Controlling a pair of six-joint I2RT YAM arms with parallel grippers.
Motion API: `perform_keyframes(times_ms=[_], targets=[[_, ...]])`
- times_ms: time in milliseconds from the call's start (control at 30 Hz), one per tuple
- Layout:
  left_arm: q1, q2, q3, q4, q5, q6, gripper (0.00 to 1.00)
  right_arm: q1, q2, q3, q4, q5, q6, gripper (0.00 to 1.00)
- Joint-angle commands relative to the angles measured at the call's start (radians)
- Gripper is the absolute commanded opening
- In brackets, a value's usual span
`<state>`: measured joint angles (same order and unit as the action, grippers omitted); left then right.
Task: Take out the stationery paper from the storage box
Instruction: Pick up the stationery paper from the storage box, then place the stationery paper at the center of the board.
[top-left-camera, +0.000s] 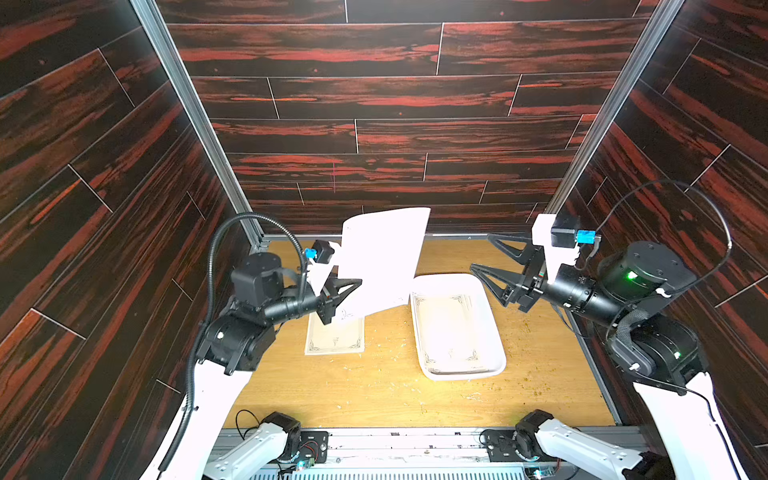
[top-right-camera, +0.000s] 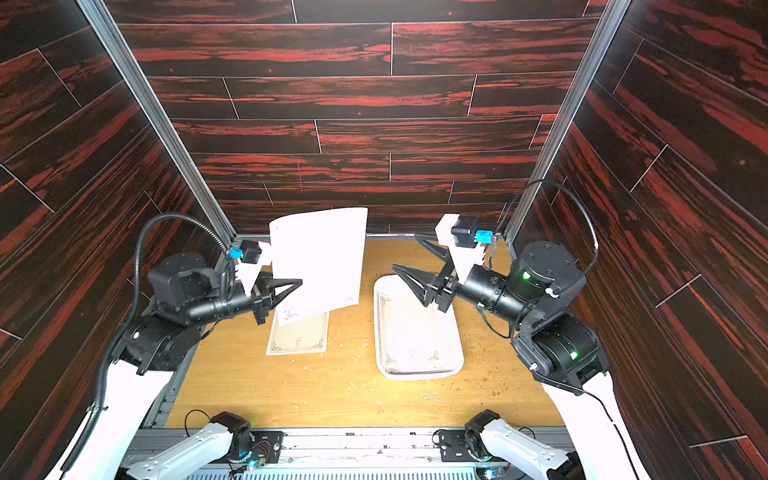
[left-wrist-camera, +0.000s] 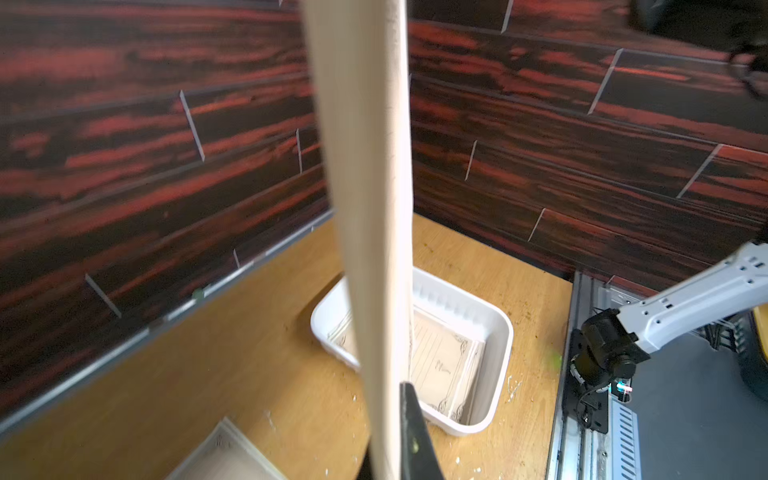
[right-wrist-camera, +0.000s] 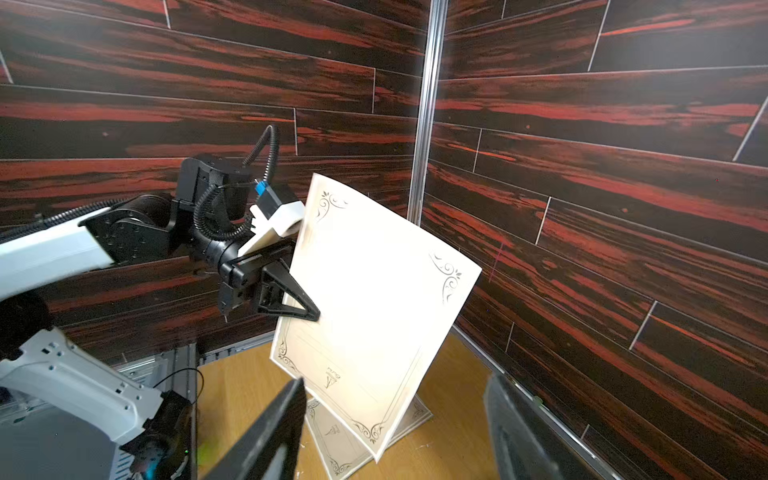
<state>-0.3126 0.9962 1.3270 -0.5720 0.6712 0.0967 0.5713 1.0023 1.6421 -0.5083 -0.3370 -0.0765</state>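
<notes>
Though L-wrist sees paper (left-wrist-camera: 365, 208) edge-on, R-wrist face-on

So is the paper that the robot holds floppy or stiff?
Probably floppy: the paper bows while the left gripper pinches just one edge. Likely very light too, since that small pinch holds it up. A push might just bend it.

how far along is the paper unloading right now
Done: a pile of sheets lies on the table beside the storage box. In hand: the left gripper is shut on one sheet, held upright in the air; the right gripper hangs open. Left: more sheets lie in the box.
</notes>
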Motion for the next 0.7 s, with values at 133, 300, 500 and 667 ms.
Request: perform_keyframes(times_ms=[133,300,500,667], targets=[[0.068,0.113,0.029,-0.186,-0.028,-0.020,0.00,-0.002,0.019,-0.001,0.000,0.102,-0.004,0.71],[0.115,0.188,0.042,-0.251,-0.057,-0.022,0.00,-0.003,0.030,0.009,-0.021,0.105,-0.002,0.71],[0.150,0.305,0.066,-0.297,-0.126,-0.042,0.00,-0.002,0.058,0.011,-0.037,0.115,-0.008,0.71],[0.170,0.390,0.066,-0.318,-0.187,-0.016,0.00,-0.002,0.093,0.025,-0.048,0.093,-0.013,0.71]])
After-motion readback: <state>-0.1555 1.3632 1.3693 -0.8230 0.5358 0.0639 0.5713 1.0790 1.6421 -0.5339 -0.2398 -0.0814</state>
